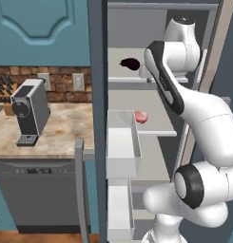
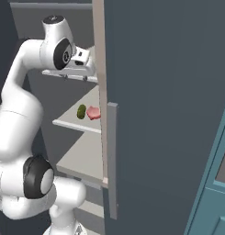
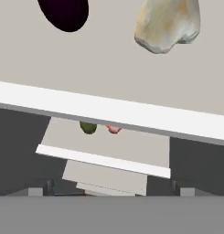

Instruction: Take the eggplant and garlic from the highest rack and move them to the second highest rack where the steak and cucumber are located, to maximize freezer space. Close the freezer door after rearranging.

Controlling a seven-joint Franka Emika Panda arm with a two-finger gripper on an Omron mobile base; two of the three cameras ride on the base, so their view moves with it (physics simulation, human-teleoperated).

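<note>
A: The eggplant [image 3: 64, 13] is near-black purple, the garlic [image 3: 166, 23] cream with tan shading

B: Below, a dark green cucumber [image 2: 81, 111] beside a pink steak [image 2: 93, 112]; pale grey racks [image 3: 104, 68], beige-marbled bench [image 1: 56, 130]

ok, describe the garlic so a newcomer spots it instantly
Open freezer, highest rack. Two things lie on it: the garlic is the pale, lumpy cream bulb, apart from the smooth, near-black eggplant beside it.
</note>
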